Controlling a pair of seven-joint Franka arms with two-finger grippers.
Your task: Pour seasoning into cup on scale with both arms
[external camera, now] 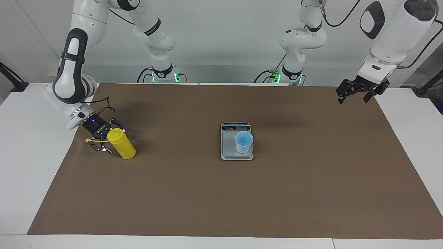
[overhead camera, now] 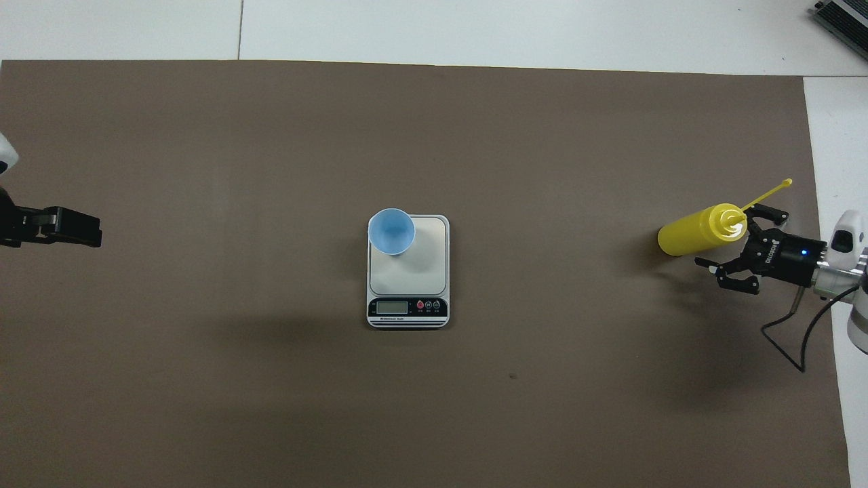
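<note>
The yellow seasoning bottle [external camera: 121, 147] [overhead camera: 697, 230] has its base on the brown mat near the right arm's end of the table and leans steeply. Its nozzle top tips in between the spread fingers of my right gripper [external camera: 110, 137] [overhead camera: 737, 242], which is open and low beside it. The yellow cap strap [overhead camera: 770, 192] sticks out past the gripper. The light-blue cup [external camera: 244, 141] [overhead camera: 391, 230] stands upright on the grey scale [external camera: 228, 149] [overhead camera: 422, 266] at mid-table. My left gripper [external camera: 353, 99] [overhead camera: 76, 229] hangs open and raised over the mat's edge at the left arm's end, holding nothing.
A brown mat [external camera: 221, 200] covers most of the white table [external camera: 20, 166]. The scale's dark display strip [overhead camera: 407, 308] faces the robots. Only the bottle and the scale with its cup stand on the mat.
</note>
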